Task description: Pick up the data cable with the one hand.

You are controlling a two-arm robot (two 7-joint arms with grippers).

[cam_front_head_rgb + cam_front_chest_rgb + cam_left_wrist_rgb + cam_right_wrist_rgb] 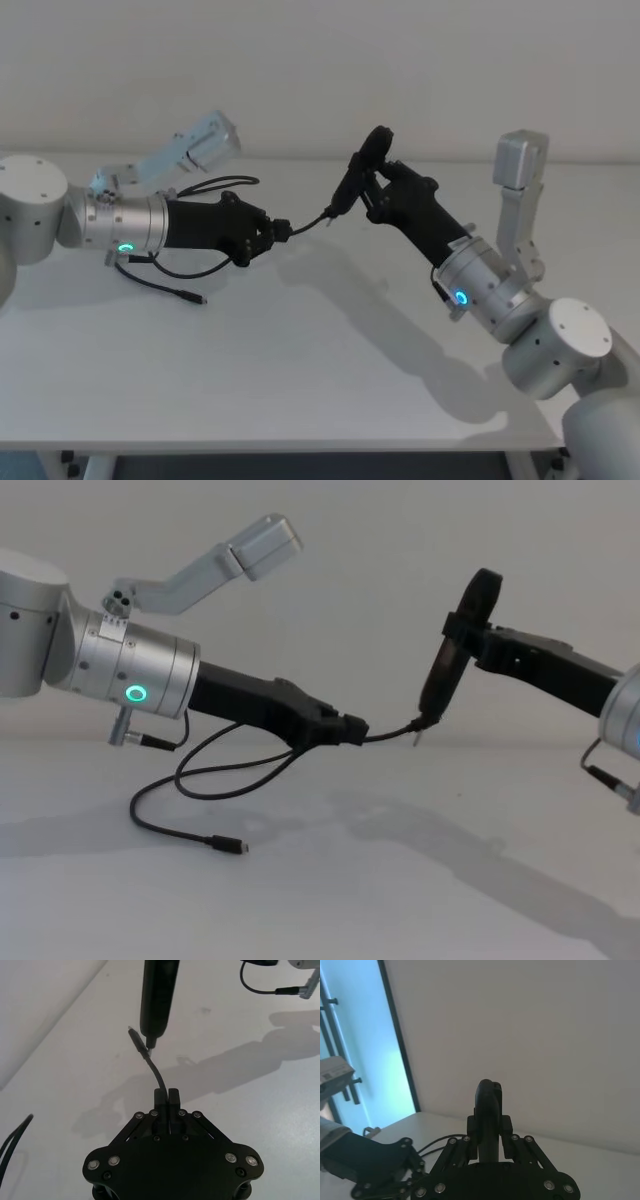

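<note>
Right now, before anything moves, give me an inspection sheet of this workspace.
Surface: white table, carrying the cable's slack.
Job's things: data cable, one end lifted; the rest hangs down to the table, where its free plug lies.
Clutter: nothing seen.
Grippers: left gripper shut on the data cable close to the lifted plug; right gripper shut on a black pen-shaped tool, whose metal tip is right by that plug.
Cables: short wrist lead hangs under the left wrist.
Surroundings: plain wall; bright window with a dark frame.
</note>
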